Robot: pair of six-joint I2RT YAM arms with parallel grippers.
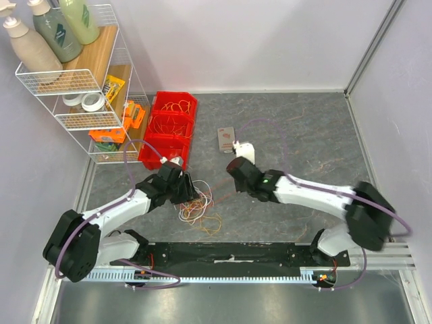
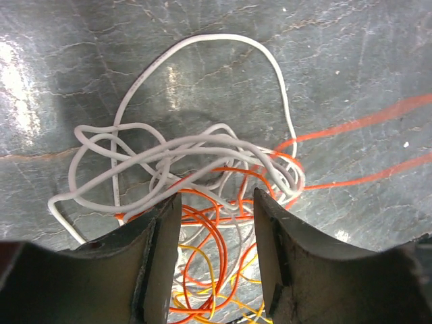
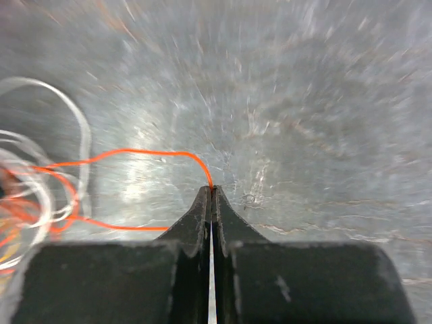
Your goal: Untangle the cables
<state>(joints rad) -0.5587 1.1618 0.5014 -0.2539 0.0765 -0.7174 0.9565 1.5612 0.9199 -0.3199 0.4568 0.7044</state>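
Right wrist view: right jaws were pressed fully together, pinching one orange cable (image 3: 138,152) at the very tips. It arced up from the tips and ran off left to the blurred heap of cables (image 3: 40,202) at the frame edge. A second orange run came back lower down towards the jaws.

Left wrist view: left jaws were spread about halfway and gripped nothing, hanging right over the heap. Part of the heap lay in the gap between them; contact could not be told. White cable (image 2: 202,145) sat knotted just beyond the tips, one big loop pointing away from the jaws.

Top view: the cables lay on a grey marbled bench (image 1: 304,128), near its front edge, between left arm (image 1: 128,202) and right arm (image 1: 304,192), right at the left wrist. Plain white walls closed in the bench. A wire shelf (image 1: 67,81) stood in the far-left corner with bottles (image 1: 57,30) and tape rolls (image 1: 88,101). Red bins (image 1: 169,128) sat just beside it, and a small flat pack (image 1: 226,138) lay further right.

The pinched cable stretched thin from the heap to the right jaws. Its long axis ran roughly left to right across the bench, angled slightly towards the back wall.
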